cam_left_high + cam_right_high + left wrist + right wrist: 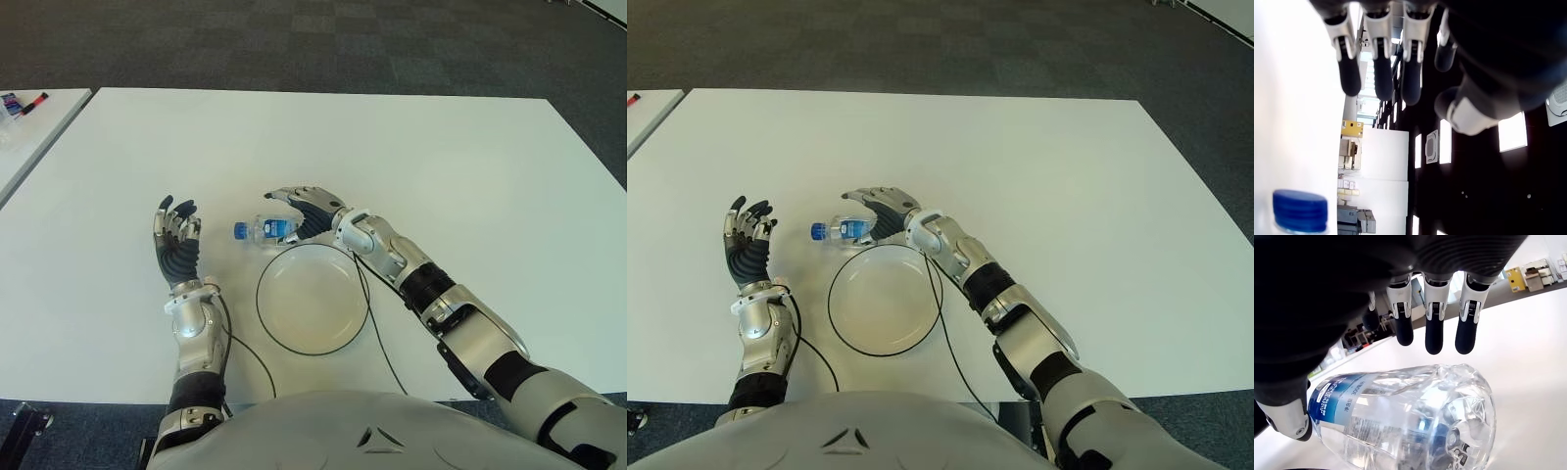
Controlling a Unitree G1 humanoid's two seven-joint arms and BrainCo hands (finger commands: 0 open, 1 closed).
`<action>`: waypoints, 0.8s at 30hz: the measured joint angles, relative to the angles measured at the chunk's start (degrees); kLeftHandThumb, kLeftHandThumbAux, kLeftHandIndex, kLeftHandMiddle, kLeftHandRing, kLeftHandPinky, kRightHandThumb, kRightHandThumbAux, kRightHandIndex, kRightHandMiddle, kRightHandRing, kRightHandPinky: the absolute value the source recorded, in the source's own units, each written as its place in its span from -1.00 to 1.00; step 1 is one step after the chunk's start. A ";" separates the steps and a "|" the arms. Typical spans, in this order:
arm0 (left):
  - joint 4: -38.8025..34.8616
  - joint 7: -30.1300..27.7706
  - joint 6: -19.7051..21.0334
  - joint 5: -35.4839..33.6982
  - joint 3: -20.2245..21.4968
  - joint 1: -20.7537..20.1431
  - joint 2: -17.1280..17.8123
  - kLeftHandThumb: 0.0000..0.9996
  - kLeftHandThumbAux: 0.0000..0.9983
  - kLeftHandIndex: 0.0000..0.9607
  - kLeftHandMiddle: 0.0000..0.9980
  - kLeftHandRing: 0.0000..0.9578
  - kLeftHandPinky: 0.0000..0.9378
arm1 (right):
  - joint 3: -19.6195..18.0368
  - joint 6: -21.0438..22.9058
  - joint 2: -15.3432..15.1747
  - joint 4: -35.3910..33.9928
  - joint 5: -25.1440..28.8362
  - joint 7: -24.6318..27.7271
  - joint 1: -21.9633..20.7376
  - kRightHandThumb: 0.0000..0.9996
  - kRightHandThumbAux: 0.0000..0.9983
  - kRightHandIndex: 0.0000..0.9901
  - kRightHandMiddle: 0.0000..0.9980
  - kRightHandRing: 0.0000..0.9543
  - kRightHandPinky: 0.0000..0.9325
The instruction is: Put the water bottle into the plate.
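Left eye view: the water bottle point(263, 229) is seen lying on the table point(460, 176) just beyond the plate point(313, 299), under the right hand point(306, 208).

Right wrist view: fingers point(1433, 335) are spread above it, ungrasped.

Left wrist view: the left hand point(1400, 58) is held open, empty.

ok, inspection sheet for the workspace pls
Surface: white table, bare beyond the job's things.
Job's things: water bottle lying on its side just beyond the plate, cap toward the robot's left; plate holds nothing.
Clutter: small items on a second table at far left.
Hands: right hand over the bottle, fingers spread, not closed on it; left hand open, left of the bottle.
Cables: black cable beside the plate.
Surroundings: dark carpet.
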 measured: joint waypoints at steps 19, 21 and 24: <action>-1.03 0.00 0.06 0.00 -0.19 0.61 0.01 0.12 0.33 -0.67 -0.42 -0.40 -0.34 | 1.37 9.75 0.77 -2.02 -3.11 0.50 1.81 -0.56 0.13 -1.00 -0.89 -0.82 -0.69; -1.10 0.00 0.06 -0.02 -0.21 0.66 0.01 0.13 0.32 -0.67 -0.41 -0.40 -0.34 | 1.43 10.45 1.10 -1.85 -3.13 0.25 1.83 -0.57 0.13 -1.00 -0.90 -0.84 -0.69; -1.46 0.00 0.08 -0.02 -0.26 0.76 0.00 0.14 0.31 -0.67 -0.41 -0.40 -0.33 | 1.58 11.04 1.43 -1.68 -3.13 -0.19 1.95 -0.57 0.13 -1.00 -0.91 -0.84 -0.69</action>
